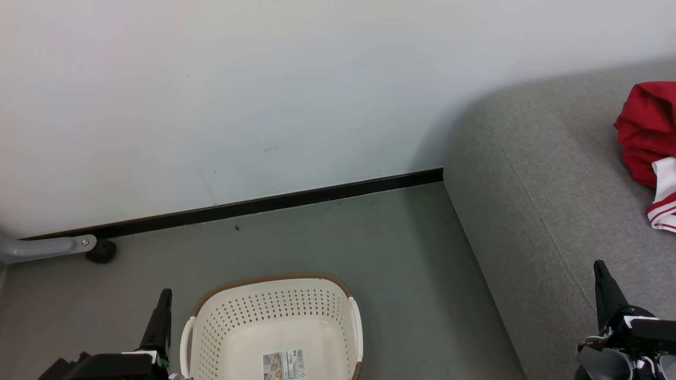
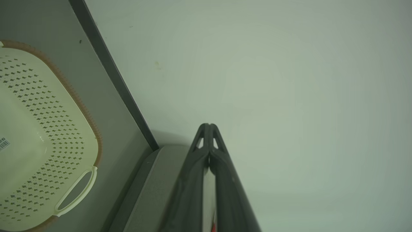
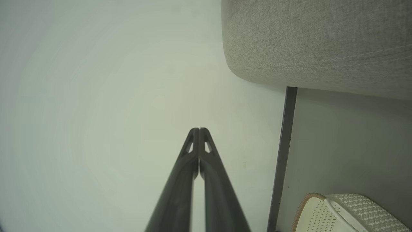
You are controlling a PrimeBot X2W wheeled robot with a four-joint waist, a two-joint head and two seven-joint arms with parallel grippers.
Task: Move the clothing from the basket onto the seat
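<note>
Lying rumpled on grey fabric seat (image 1: 554,174): clothing (image 1: 645,129)

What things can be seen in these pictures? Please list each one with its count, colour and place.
wall: 1, white, at the back
baseboard: 1, black, along the foot of the wall
floor: 1, grey, below the wall
basket: 1, cream with brown rim, on the floor, bottom centre; no clothing in the part that shows
label: 1, white, on the basket's bottom
seat: 1, grey, right side, against the wall
clothing: 1 heap, red with white trim, on the seat, right edge
leg: 1, grey, on the floor, far left
left pincer: 1, dark, shut, left of the basket
right pincer: 1, dark, shut, lower right, by the seat
</note>
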